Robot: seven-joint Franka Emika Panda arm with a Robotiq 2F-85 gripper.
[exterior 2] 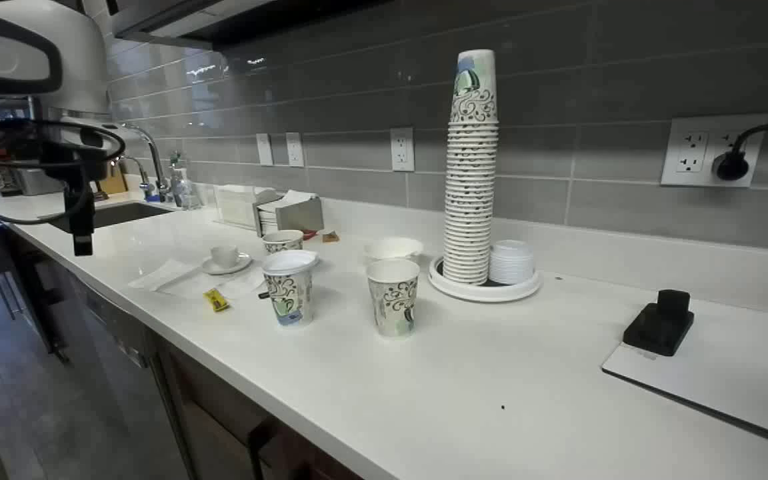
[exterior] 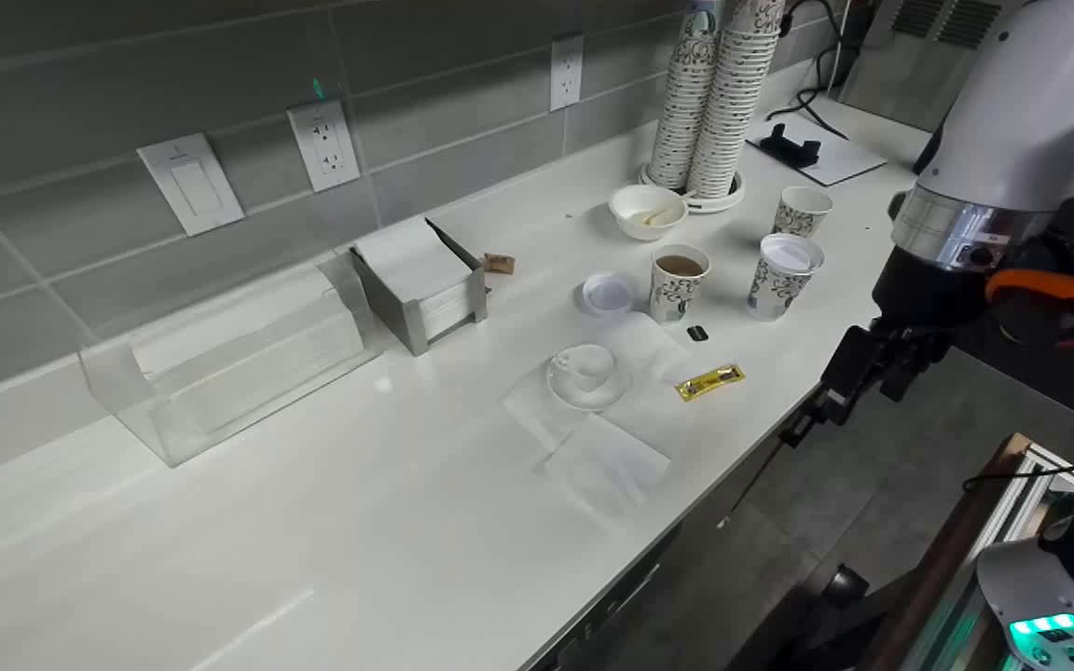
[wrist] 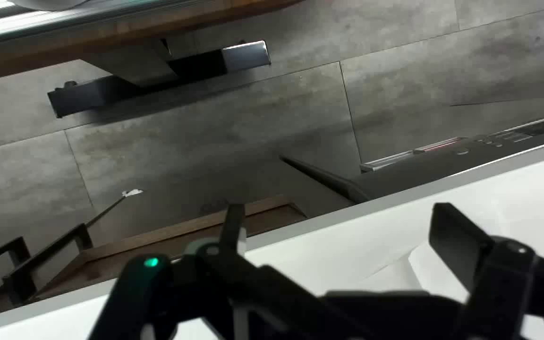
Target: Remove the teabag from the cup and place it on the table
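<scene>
The cup is a patterned paper cup (exterior: 671, 294) with brown liquid inside, standing on the white table (exterior: 332, 550). In an exterior view only its rim (exterior 2: 283, 235) shows above another cup. A small dark tag (exterior: 697, 333) lies beside it on the table; it seems to be the teabag's tag. The teabag itself cannot be seen. My gripper (exterior: 843, 410) hangs near the table's front edge, apart from the cup. In the wrist view my gripper (wrist: 338, 210) is open, its fingers wide apart with nothing between them.
A lidded paper cup (exterior: 777, 284) and another paper cup (exterior: 800, 216) stand close by. A white lid (exterior: 608, 294), a bowl (exterior: 635, 222), a white cup on a saucer (exterior: 585, 368), a yellow packet (exterior: 709, 381) and napkins (exterior: 607, 461) lie around. Tall cup stacks (exterior: 719, 102) stand behind.
</scene>
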